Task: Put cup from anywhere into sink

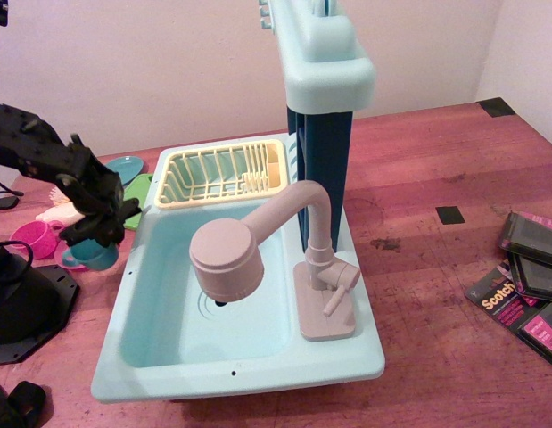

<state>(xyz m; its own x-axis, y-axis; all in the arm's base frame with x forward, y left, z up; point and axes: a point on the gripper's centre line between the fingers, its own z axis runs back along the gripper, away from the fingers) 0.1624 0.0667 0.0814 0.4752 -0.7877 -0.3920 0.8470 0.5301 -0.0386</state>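
The small teal-blue cup [94, 255] hangs in my black gripper [97, 234], lifted off the table just left of the sink's left rim. The gripper is shut on the cup's upper rim. The light-aqua sink [151, 357] fills the middle of the view, with a rectangular basin, a big beige-pink faucet [258, 241] over it and a yellow dish rack [220, 172] at the back. The cup is outside the basin, a little above rim height.
A magenta-pink cup [35, 238] and a pink plate sit on the table left of the gripper. A teal plate [128, 167] and a green plate [133, 194] lie behind. The arm's black base [26, 308] stands at the left. Tape packets [525, 285] lie at the right.
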